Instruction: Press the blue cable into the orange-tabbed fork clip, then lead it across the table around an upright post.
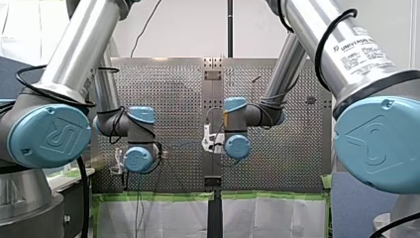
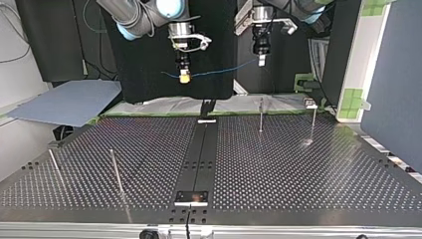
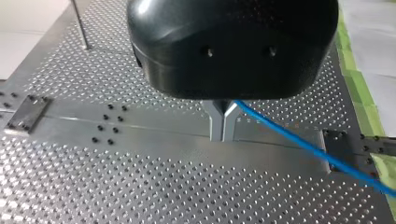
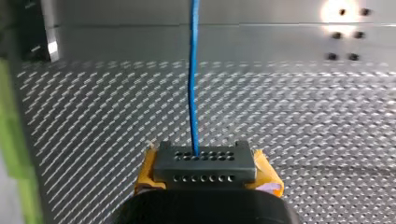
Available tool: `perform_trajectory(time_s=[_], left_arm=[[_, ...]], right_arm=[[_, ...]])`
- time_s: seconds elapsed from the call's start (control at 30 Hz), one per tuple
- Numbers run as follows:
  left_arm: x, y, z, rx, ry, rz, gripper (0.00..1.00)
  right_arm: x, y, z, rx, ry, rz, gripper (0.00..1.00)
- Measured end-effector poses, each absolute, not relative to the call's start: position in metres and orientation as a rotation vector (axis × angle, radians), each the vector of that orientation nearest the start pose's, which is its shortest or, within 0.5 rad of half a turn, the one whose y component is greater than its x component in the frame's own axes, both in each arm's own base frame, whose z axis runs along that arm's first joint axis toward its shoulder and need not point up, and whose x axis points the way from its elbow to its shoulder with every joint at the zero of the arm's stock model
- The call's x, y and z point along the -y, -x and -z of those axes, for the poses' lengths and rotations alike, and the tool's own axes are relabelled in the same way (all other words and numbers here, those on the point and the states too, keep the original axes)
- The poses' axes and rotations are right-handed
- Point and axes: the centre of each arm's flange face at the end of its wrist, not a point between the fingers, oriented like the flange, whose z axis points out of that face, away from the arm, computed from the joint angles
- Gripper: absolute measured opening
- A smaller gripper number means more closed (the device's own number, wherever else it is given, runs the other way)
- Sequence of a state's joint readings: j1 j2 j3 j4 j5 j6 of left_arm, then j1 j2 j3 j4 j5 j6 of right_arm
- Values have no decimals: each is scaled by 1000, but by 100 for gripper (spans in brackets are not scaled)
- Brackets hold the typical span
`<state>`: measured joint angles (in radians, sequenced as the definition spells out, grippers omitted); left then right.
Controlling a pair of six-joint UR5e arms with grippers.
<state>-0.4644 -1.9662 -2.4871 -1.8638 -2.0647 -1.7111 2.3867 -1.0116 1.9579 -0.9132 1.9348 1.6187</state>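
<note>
Front view: bright, even room light off a white wall [image 1: 183, 25]; long highlights run down the metal tubes of my left arm [image 1: 74, 49] and my right arm [image 1: 317, 29]. Top view: dim, with a black backdrop behind my right gripper [image 2: 184, 77] and my left gripper [image 2: 261, 60]; the perforated table [image 2: 278, 164] carries a dull sheen, with one glint at the foot of a post [image 2: 313, 122]. Left wrist view: diffuse light, with a soft shine on the black housing above the jaws. Right wrist view: a hard glare spot on the table well ahead of the jaws, off to one side; holes beside the jaws smear into pale streaks; blue cable [image 4: 193, 70] evenly lit.
</note>
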Motion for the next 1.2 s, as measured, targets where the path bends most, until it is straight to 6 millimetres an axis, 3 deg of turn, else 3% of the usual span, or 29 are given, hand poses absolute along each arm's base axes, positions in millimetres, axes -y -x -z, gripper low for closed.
perform_trajectory(time_s=[0.2, 0.47, 0.8, 1.0, 1.2], left_arm=[[215, -269, -82, -1595, 169, 118, 0], [212, -302, -93, -1536, 243, 181, 0], [206, -317, -86, -1540, 277, 158, 0], [199, -321, -86, -1540, 295, 135, 0], [196, -331, -80, -1555, 294, 132, 0]], right_arm=[[319, -469, -114, 1021, -1502, -1642, 2], [338, -479, -120, 991, -1507, -1710, 2], [342, -503, -86, 936, -1618, -1747, 2], [340, -507, -55, 937, -1678, -1730, 2], [341, -511, -42, 938, -1704, -1721, 2]])
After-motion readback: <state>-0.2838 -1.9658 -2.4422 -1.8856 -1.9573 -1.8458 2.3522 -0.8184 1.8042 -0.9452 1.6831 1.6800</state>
